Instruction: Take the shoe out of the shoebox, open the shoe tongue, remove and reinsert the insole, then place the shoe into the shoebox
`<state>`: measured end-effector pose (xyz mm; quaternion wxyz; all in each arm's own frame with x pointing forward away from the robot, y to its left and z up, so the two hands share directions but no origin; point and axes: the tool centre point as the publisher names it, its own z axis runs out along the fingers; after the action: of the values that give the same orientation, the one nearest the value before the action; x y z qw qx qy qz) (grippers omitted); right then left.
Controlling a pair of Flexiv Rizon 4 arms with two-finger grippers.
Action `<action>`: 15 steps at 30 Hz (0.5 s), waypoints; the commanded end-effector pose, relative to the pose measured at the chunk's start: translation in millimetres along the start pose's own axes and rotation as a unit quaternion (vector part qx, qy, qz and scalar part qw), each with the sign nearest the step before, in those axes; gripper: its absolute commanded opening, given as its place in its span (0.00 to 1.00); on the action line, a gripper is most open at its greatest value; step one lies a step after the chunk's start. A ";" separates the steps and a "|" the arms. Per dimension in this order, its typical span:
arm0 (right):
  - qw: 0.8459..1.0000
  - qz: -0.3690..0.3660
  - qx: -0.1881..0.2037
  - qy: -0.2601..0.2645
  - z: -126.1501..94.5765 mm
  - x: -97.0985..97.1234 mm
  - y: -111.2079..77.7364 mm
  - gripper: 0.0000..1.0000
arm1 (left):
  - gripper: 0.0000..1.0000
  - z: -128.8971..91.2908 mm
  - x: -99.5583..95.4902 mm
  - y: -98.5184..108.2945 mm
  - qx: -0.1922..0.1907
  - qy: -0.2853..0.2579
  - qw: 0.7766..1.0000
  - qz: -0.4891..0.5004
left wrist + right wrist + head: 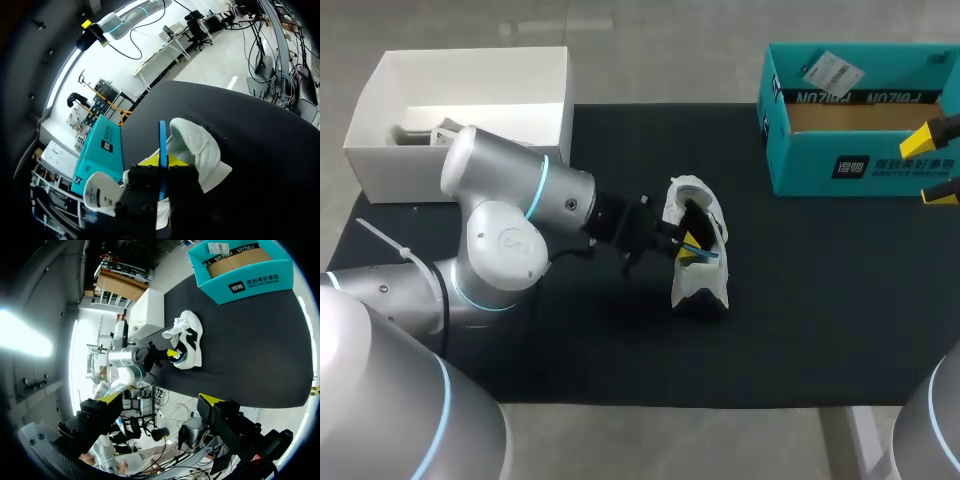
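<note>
A white shoe (pixel 698 260) with black trim stands upright in the middle of the black mat, also seen in the left wrist view (pixel 200 145) and the right wrist view (pixel 189 337). My left gripper (pixel 688 248) sits at the shoe's opening, shut on a thin blue insole (pixel 707 254). In the left wrist view the insole (pixel 162 140) stands edge-on between the yellow tips (pixel 161 162) and sticks out of the shoe. The teal shoebox (pixel 860 165) stands open at the back right. My right gripper (pixel 935 165) hangs open and empty by the shoebox's right end, high above the table (pixel 160 400).
An open white box (pixel 460 110) holding small items stands at the back left corner, behind my left arm. The black mat (pixel 820 330) covers the table.
</note>
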<state>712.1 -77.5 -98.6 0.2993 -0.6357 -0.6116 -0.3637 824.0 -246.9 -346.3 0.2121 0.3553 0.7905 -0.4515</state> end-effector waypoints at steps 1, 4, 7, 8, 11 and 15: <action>1.000 0.000 -0.001 -0.001 0.5 -0.4 -0.6 1.00 | 0.00 14.5 -10.3 5.9 -0.006 -0.001 1.000 0.006; 1.000 0.000 -0.001 -0.001 0.5 -0.4 -0.6 1.00 | 0.00 16.8 -12.9 9.4 -0.012 -0.003 1.000 0.007; 1.000 0.000 -0.001 -0.001 0.5 -0.4 -0.6 1.00 | 0.00 18.9 -12.6 14.1 -0.023 -0.004 1.000 0.007; 1.000 0.000 -0.001 -0.001 0.5 -0.4 -0.6 1.00 | 0.00 19.3 -11.9 15.8 -0.024 -0.005 1.000 0.004; 1.000 0.000 -0.001 -0.001 0.5 -0.4 -0.6 1.00 | 0.00 22.2 -6.2 21.6 -0.029 0.002 1.000 -0.007; 1.000 0.000 -0.001 -0.001 0.5 -0.4 -0.6 1.00 | 0.15 23.7 0.5 25.0 -0.024 0.001 0.999 -0.020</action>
<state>712.1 -77.5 -98.6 0.2994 -0.6357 -0.6116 -0.3637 842.7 -255.7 -368.3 0.2096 0.3354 0.8093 -0.4342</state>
